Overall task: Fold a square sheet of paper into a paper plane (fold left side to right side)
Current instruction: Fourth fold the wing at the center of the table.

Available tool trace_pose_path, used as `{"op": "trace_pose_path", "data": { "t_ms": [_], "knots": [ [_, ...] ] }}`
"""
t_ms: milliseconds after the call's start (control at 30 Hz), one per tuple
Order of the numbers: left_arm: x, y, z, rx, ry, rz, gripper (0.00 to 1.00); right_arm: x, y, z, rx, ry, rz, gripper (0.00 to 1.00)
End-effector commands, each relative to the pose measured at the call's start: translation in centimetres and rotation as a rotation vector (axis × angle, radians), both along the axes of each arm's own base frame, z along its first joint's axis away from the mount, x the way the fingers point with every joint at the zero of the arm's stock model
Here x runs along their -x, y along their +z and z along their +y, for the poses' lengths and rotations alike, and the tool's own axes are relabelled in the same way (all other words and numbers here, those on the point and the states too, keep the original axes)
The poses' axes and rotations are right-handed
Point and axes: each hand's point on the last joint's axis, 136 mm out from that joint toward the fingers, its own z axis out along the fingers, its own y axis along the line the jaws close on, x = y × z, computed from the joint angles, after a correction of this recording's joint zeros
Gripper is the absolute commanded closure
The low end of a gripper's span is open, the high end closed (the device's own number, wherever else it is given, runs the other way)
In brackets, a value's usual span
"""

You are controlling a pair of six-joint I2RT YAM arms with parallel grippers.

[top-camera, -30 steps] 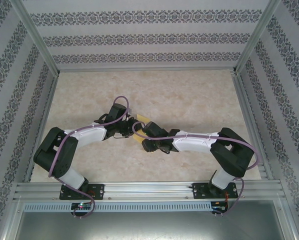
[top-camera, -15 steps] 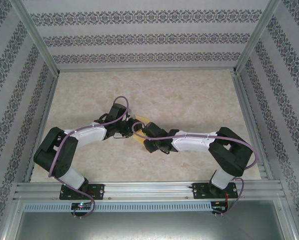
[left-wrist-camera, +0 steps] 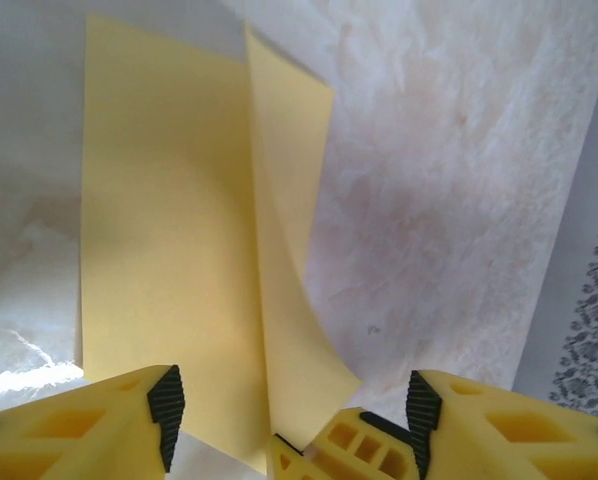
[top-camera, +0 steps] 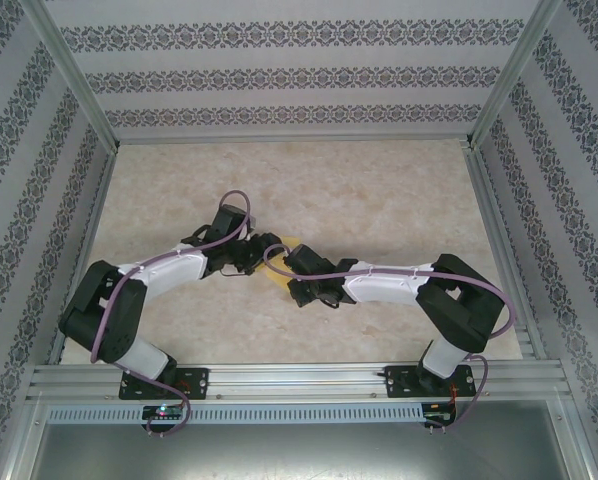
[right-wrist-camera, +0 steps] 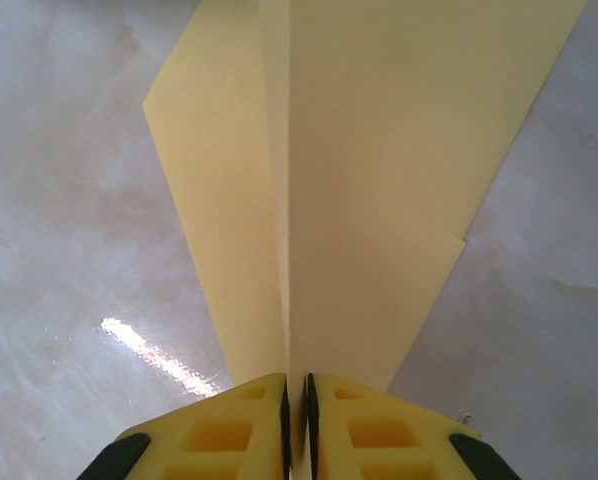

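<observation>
Yellow paper (right-wrist-camera: pixel 379 150), creased lengthwise, lies at the middle of the table (top-camera: pixel 379 190). Its long axis runs straight ahead of the right gripper (right-wrist-camera: pixel 296 385), which pinches the raised centre crease. The left gripper (left-wrist-camera: pixel 292 400) stands open above the paper.

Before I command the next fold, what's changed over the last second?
The left gripper has opened and its arm has drawn back slightly leftward. The right gripper has closed on the yellow paper's crease. The right arm and the paper stayed roughly in place.
</observation>
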Motion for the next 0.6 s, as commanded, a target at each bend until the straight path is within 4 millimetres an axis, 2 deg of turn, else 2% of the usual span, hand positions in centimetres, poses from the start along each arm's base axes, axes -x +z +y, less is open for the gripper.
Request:
{"op": "trace_pose_path", "data": {
  "t_ms": [0, 167, 300, 433, 567],
  "knots": [
    [-0.2, 0.7, 1.6, -0.003, 0.026, -0.009, 0.33, 1.0, -1.0, -0.1, 0.021, 0.025, 0.024, 0.87],
    [-0.7, 0.9, 3.6, -0.008, 0.058, -0.012, 0.31, 1.1, -0.8, 0.1, 0.008, 0.028, 0.028, 0.88],
    [-0.1, 1.1, 4.8, -0.035, 0.061, -0.024, 0.33, 1.4, -0.3, 0.8, -0.046, 0.039, 0.046, 0.89],
    [1.1, 0.8, 4.3, 0.014, 0.038, -0.019, 0.36, 1.6, -0.2, 1.3, -0.102, 0.041, 0.083, 0.89],
    [2.5, -0.3, 3.2, 0.06, 0.024, 0.001, 0.42, 1.7, -0.8, 0.9, -0.13, 0.017, 0.117, 0.9]
  ]
}}
